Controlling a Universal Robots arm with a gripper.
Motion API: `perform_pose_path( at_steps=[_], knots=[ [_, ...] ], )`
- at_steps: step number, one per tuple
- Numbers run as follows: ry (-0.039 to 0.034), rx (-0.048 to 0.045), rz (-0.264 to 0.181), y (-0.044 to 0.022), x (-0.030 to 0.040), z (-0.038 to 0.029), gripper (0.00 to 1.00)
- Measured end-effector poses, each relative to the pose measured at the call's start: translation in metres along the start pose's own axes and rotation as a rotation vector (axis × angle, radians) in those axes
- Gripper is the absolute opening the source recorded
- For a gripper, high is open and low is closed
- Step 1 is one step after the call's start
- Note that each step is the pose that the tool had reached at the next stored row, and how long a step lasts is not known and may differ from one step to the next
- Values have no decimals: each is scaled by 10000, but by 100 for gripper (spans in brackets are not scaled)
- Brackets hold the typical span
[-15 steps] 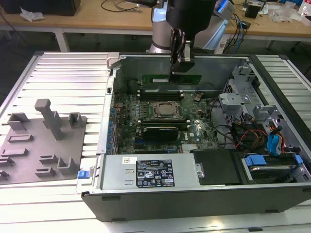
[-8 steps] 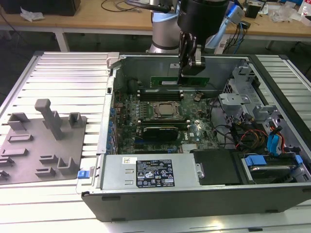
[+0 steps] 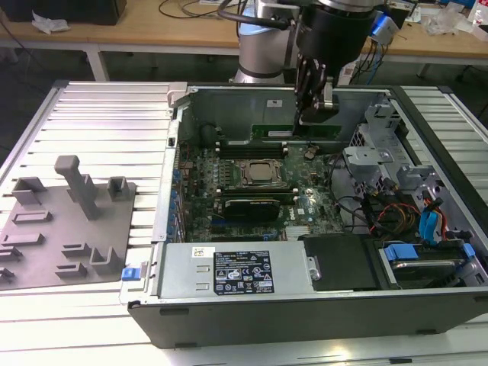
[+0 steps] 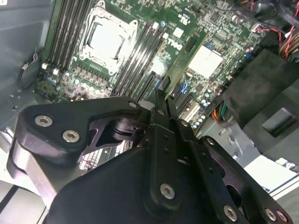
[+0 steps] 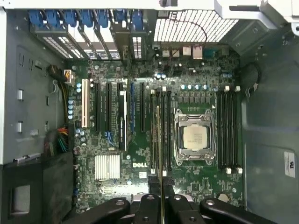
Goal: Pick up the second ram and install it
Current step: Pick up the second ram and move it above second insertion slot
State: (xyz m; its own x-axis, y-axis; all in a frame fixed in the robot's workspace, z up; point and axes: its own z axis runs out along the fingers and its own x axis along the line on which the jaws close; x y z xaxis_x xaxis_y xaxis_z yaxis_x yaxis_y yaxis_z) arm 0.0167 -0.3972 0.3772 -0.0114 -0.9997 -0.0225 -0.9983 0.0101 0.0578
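My gripper point(image 3: 313, 113) hangs over the far side of the open computer case point(image 3: 305, 305), shut on the second ram point(image 3: 296, 133), a long narrow green stick held level above the motherboard. In the second wrist view the ram point(image 4: 184, 63) juts out from between the black fingers point(image 4: 163, 109). In the first wrist view its thin edge point(image 5: 159, 154) runs up from the gripper point(image 5: 160, 189) over the memory slots point(image 5: 161, 130) beside the square metal CPU socket point(image 5: 195, 137). The same CPU socket point(image 3: 263, 174) lies below and towards the exterior view's left of the gripper.
A grey plastic tray point(image 3: 69, 221) with upright holders lies on the ribbed table at the exterior view's left. Inside the case are the power supply point(image 3: 229, 274), a drive bay with blue clips point(image 3: 427, 255) and loose cables point(image 3: 381, 210). Another bank of slots point(image 5: 229, 130) flanks the socket.
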Motion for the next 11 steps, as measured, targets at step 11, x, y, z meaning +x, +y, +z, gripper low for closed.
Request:
perform_pose_path(
  at_steps=[11],
  knots=[
    [0, -5, -1, -185, -10, 76, 13]
  ],
)
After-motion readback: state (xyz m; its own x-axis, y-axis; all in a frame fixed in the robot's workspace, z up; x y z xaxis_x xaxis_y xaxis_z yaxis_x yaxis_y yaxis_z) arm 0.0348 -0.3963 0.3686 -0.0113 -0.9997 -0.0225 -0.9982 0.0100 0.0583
